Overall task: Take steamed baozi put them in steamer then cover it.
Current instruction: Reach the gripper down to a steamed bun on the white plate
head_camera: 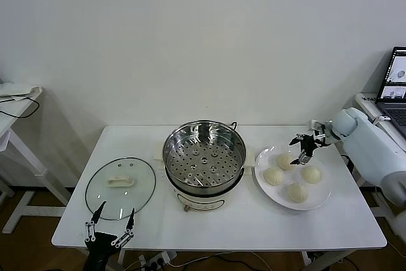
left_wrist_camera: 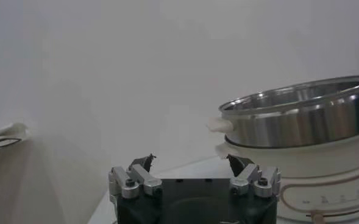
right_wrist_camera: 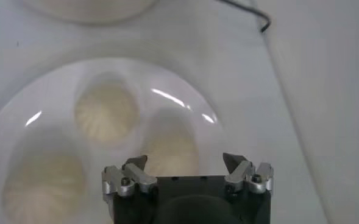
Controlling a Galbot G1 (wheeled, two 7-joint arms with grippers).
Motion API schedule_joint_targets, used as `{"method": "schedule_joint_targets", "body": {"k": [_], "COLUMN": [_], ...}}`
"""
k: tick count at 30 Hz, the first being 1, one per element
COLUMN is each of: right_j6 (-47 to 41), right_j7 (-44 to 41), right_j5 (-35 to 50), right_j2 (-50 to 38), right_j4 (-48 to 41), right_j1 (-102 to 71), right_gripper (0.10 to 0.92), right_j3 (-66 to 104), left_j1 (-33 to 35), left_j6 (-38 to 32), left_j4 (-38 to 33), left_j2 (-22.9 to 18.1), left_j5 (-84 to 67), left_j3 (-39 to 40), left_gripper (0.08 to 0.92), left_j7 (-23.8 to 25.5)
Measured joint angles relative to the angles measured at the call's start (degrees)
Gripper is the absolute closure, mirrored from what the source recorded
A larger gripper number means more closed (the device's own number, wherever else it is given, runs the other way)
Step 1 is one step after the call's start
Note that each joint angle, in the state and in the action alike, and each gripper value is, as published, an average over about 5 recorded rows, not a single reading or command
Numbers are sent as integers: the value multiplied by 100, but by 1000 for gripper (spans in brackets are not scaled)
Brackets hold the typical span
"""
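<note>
Several cream-white pleated baozi (head_camera: 297,191) lie on a white plate (head_camera: 322,196) at the table's right. My right gripper (head_camera: 304,146) hovers open just above the rearmost baozi (head_camera: 285,160); in the right wrist view that bun (right_wrist_camera: 170,149) sits below my open right gripper (right_wrist_camera: 185,161), apart from the fingers. The shiny steamer (head_camera: 204,157) stands mid-table, its perforated tray bare. The glass cover (head_camera: 120,187) lies flat to the steamer's left. My left gripper (head_camera: 111,219) waits open at the front edge by the cover, empty; its wrist view shows the steamer (left_wrist_camera: 301,115) beyond the left gripper (left_wrist_camera: 191,161).
A laptop (head_camera: 394,90) sits on a stand at the far right behind my right arm. A white side table (head_camera: 16,99) with a cable stands at the left. A black cord (right_wrist_camera: 246,12) runs behind the steamer. The wall is close behind the table.
</note>
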Motion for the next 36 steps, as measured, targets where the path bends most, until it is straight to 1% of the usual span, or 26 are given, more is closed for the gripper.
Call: {"method": "schedule_joint_targets", "body": {"k": [12, 15, 18, 23, 26, 30, 36], "right_j6": [72, 86, 96, 114, 139, 200, 400], "right_j7": [21, 54, 73, 82, 81, 61, -23], "right_j5": [-521, -594, -655, -719, -737, -729, -533], "right_j2": [516, 596, 653, 672, 656, 584, 318], "right_j4": [-482, -543, -576, -571, -533, -397, 182], "right_j1": [115, 127, 131, 135, 145, 202, 503], "right_gripper": [203, 215, 271, 410, 456, 461, 433], "right_j3": [-215, -253, -293, -344, -354, -364, -599], "left_j1": [-14, -33, -47, -50, -49, -33, -23], "left_j6": [-15, -16, -13, 5, 10, 17, 45], "left_j4": [98, 141, 176, 178, 174, 175, 161], "left_j2": [-16, -13, -11, -12, -14, -17, -22], "left_j5": [6, 6, 6, 5, 5, 4, 3], "left_j3": [70, 64, 52, 15, -9, -24, -56], "left_gripper": [177, 177, 177, 177, 177, 177, 177], "left_j7": [-9, -10, -12, -20, -23, -28, -39]}}
